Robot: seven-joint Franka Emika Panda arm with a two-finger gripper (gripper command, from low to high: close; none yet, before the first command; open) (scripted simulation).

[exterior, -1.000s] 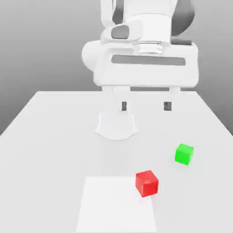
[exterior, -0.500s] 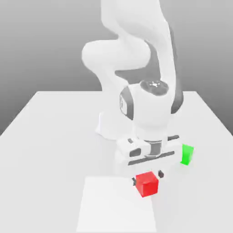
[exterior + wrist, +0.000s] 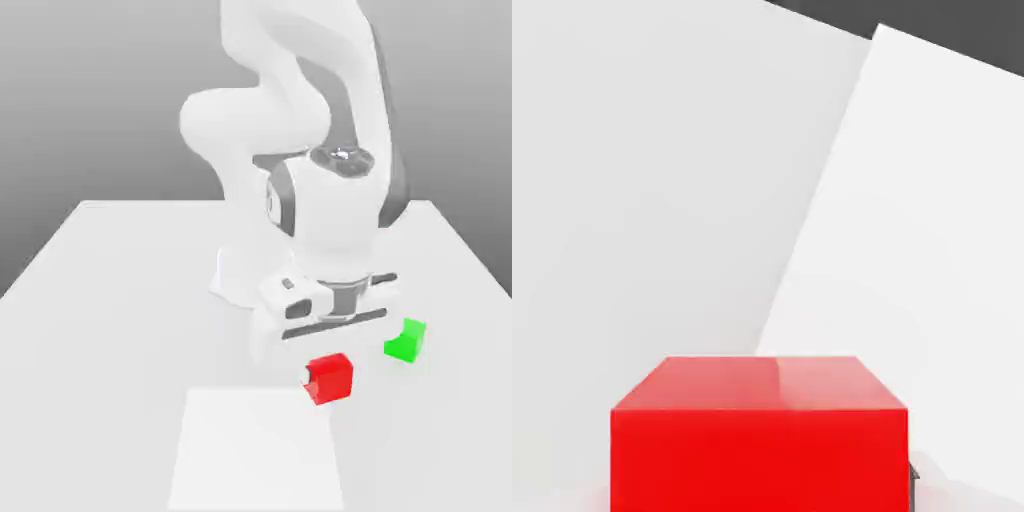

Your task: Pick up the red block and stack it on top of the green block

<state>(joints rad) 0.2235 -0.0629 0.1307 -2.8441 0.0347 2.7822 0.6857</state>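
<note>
On the tabletop (image 3: 110, 300), from my remote seat, I count one arm, one paler square patch, two blocks. Nothing else sits on the surface.

Largest item: the tabletop itself, white, running from the far edge under the grey backdrop to the near edge at the foot of the exterior view.

Next: one white arm (image 3: 290, 110). Its base stands near the middle of the far half of the tabletop. It folds over and comes down toward the near edge, wrist pointing down.

Next: one paler square patch (image 3: 240, 450), flat on the surface, against the near edge, roughly centred. I see its border as a slanted line in the hand view (image 3: 912, 250).

Next: one gripper (image 3: 330, 378), hanging low, just past the far right corner of the patch as the exterior view shows it. Its jaws are clamped on the red block (image 3: 331, 378); a pale finger (image 3: 309, 374) presses that block's side on the exterior view's left. In the hand view a dark fingertip edge (image 3: 912, 480) sits against the block's (image 3: 760, 435) flank.

Smallest: two blocks, one red, one green. The red one is in the grip, close above the tabletop; I cannot tell whether it is touching. The green block (image 3: 406, 341) rests on the tabletop, near the red one, toward the right edge in the exterior view, partly behind the hand.
</note>
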